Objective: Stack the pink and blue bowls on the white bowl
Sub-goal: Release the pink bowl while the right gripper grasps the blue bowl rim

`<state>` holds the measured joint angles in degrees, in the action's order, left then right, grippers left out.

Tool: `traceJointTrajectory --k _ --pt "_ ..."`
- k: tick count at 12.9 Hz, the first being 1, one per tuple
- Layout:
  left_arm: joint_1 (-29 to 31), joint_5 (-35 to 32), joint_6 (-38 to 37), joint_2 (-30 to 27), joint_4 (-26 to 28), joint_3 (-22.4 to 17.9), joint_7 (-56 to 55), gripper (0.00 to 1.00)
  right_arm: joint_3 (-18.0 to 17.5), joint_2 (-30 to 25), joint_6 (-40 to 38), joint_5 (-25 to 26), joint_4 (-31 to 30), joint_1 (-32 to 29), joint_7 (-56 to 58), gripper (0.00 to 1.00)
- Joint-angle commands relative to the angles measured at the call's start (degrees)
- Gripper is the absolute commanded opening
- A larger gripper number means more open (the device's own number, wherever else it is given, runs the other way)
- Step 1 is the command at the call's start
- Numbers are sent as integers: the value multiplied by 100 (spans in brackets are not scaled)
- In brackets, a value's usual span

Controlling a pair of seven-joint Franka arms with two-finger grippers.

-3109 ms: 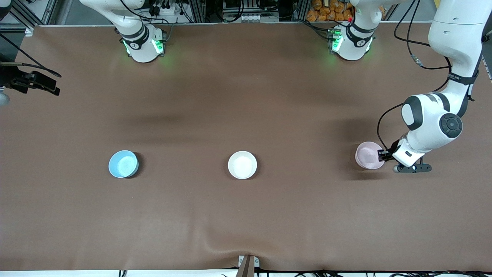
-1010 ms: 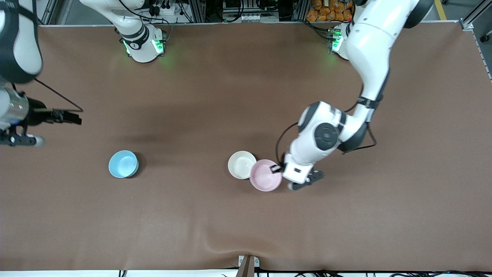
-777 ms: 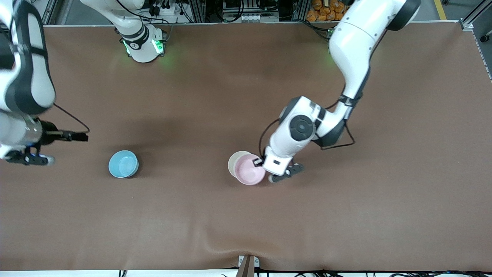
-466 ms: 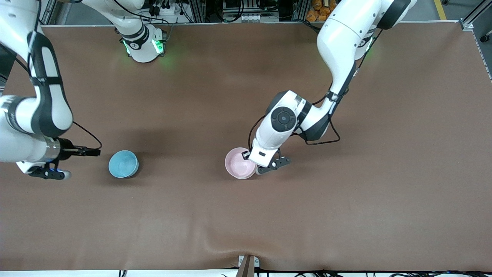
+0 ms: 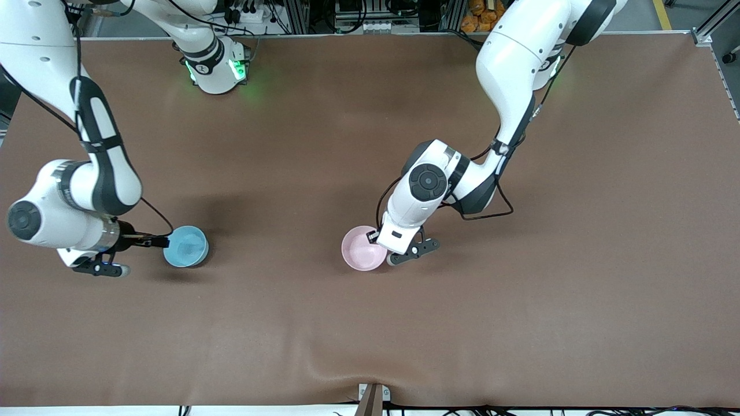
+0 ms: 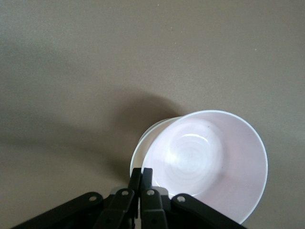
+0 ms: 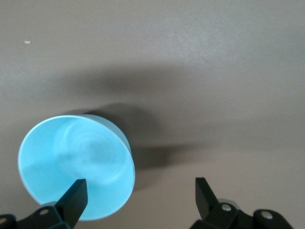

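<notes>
**Pink bowl on white, blue bowl at the fingertips**

At centre frame in the front view, the left gripper (image 5: 374,236) pinches the pink bowl's (image 5: 362,256) rim, fingers closed tight. That bowl hides the white bowl (image 6: 143,143) except for a sliver of rim in the left wrist view. Toward the right arm's end, the right gripper (image 5: 157,241) has its fingers (image 7: 71,198) spread wide at the blue bowl's (image 5: 185,246) rim, gripping nothing. No writing is readable.

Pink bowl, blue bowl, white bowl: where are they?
pink bowl (image 5: 359,253), front view, its inside.
blue bowl (image 7: 71,167), right wrist view, its inside.
white bowl (image 6: 143,143), left wrist view, its rim peeking from under the pink one.
</notes>
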<state>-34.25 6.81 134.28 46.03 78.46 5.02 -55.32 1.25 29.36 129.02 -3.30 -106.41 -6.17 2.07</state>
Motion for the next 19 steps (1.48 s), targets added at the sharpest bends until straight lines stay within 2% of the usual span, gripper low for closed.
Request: traceJointTrajectory --k 1,6,7,9,10,11,15,16,17,18,19 --pt "-20 31 64 55 -111 -18 56 0 -11 -45 509 -65 -388 72 -5 100" --pt "-38 31 72 117 -94 -10 65 0 -20 52 976 -65 -635 72 -14 100" --pt "-55 40 72 99 -94 -18 48 0 -20 61 984 -65 -635 81 -14 91" --pt "-47 23 72 117 -59 -18 65 0 -20 192 1072 -100 -635 55 -23 20" --pt "-55 23 90 143 -59 -18 65 0 -20 192 1107 -257 -644 46 -23 6" --pt "-64 23 125 187 -59 -18 65 0 -20 192 1107 -380 -644 46 -23 2" --pt "-73 58 300 266 -59 -10 30 0 -20 184 1099 -399 -635 46 21 3" --pt "-73 66 310 284 -59 -10 21 10 -20 158 1081 -399 -635 46 30 3" --pt "-73 66 310 275 -59 -10 -22 93 -20 114 1038 -399 -652 46 39 3" --pt "-64 66 310 240 -59 -10 -49 100 -20 70 1020 -399 -687 19 65 4" --pt "-73 66 301 214 -59 -10 -67 100 -20 0 1011 -399 -696 11 65 5"
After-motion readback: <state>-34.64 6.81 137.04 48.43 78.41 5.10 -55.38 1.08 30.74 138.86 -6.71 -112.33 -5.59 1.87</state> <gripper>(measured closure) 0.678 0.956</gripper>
